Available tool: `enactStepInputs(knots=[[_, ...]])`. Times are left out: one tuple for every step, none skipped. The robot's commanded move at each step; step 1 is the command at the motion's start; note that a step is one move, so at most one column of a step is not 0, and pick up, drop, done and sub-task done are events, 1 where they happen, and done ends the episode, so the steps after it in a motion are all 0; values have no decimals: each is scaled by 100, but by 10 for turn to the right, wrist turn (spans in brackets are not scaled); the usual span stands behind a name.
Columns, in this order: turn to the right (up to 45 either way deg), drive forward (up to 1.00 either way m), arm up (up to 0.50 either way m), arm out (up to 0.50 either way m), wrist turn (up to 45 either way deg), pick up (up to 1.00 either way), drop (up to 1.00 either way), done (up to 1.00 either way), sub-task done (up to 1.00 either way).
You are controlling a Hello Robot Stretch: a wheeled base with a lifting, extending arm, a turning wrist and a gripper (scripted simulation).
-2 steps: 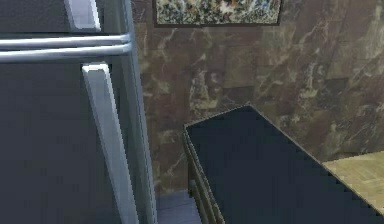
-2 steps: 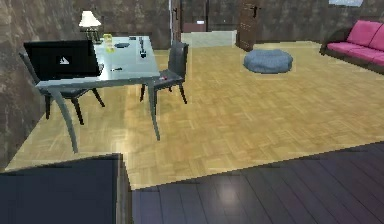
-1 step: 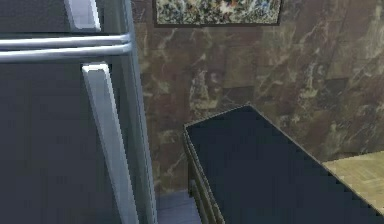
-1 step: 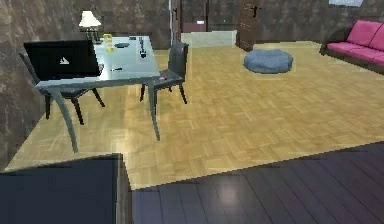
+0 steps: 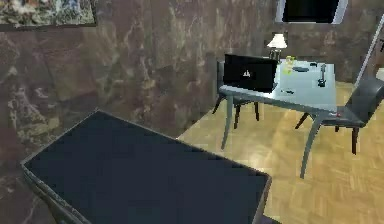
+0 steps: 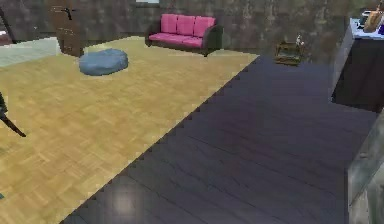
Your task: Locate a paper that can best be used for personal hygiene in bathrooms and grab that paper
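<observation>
1. A dark, glossy stretch of floor (image 6: 250, 145) runs from six o'clock up to two o'clock in the arm side view.
2. Wooden floor (image 6: 90, 120) takes that view's nine o'clock side, and it shows again at four o'clock in the forward view.
3. A brown mottled wall (image 5: 150, 60) spans twelve o'clock of the forward view.
4. A dark-topped table (image 5: 140, 170) sits close at seven o'clock in the forward view.
5. A pale desk (image 5: 300, 100) stands at two o'clock there, on the wooden floor.
6. A pink sofa (image 6: 185, 30) stands against the far wall at twelve o'clock in the arm side view.
7. A dark cabinet (image 6: 360, 75) stands at three o'clock in that view, with small things on top that I cannot make out.
8. A dark chair (image 5: 355, 108) stands just beside the desk at three o'clock, and a second chair (image 5: 222, 95) stands behind the desk's far corner.
9. A blue-grey cushion (image 6: 103, 62) lies on the wooden floor at ten o'clock, near a dark wooden cupboard (image 6: 68, 28).
10. An open laptop (image 5: 250, 72) stands on the desk, with a small lamp (image 5: 277, 43) at its one o'clock.
11. A framed picture (image 5: 45, 12) hangs at eleven o'clock in the forward view.
12. I cannot tell where the paper is.
13. I cannot tell how the fingers of my gripper stand.
</observation>
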Motion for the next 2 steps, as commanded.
enactStepInputs(knots=[[450,0,0,0,0,0,0,0,0],[450,0,0,0,0,0,0,0,0]])
